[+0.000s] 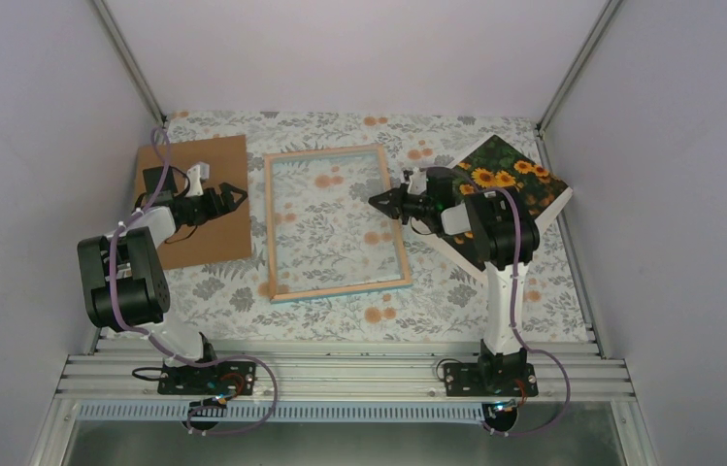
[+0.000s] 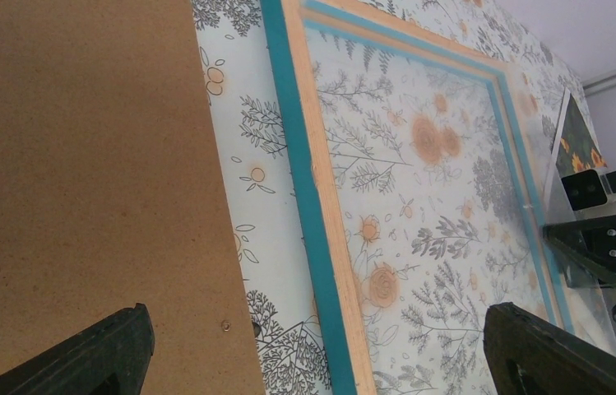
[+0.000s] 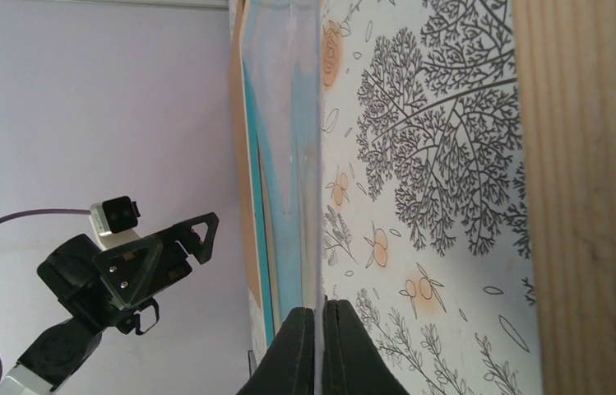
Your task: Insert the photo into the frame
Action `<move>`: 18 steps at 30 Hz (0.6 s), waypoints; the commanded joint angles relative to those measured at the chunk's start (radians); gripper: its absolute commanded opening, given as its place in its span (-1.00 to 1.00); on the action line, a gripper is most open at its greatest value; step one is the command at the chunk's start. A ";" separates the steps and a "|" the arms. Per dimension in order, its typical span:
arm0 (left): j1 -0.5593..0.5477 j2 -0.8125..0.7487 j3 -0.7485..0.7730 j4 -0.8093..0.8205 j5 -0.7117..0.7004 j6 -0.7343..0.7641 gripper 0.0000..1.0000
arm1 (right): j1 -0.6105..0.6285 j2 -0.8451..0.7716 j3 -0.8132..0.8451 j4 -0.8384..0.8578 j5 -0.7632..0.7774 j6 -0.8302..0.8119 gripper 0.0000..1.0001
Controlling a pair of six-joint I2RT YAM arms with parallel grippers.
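The thin rectangular teal-and-wood picture frame [image 1: 272, 228] is lying wood-side up between the arms. The right gripper [image 1: 379, 201] is pinching shut on its right edge; whether it is holding pane or rail is unclear. The left gripper [image 1: 240, 192] is hanging wide apart over the plain brown board [image 1: 214, 238]. The right arm is partly hiding the orange-flowered rectangular photo [image 1: 510, 170].

No lettering, brand, number or sign can be read in any view. The photo [image 1: 514, 175] carries only its flower print. The frame [image 1: 337, 223] shows plain teal and bare wood. The brown backing board [image 1: 214, 243] is unmarked. The cover on the counter [image 1: 437, 311] bears only a leaf-and-blossom pattern.
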 commanded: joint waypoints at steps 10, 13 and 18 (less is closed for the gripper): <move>0.005 0.010 0.014 0.020 0.008 0.002 1.00 | 0.023 -0.081 0.074 -0.289 0.079 -0.175 -0.93; 0.005 0.010 0.013 0.021 0.009 0.002 1.00 | 0.029 -0.084 0.093 -0.318 0.081 -0.212 -0.93; 0.005 0.011 0.013 0.022 0.011 0.001 1.00 | 0.038 -0.070 0.127 -0.353 0.075 -0.243 -0.92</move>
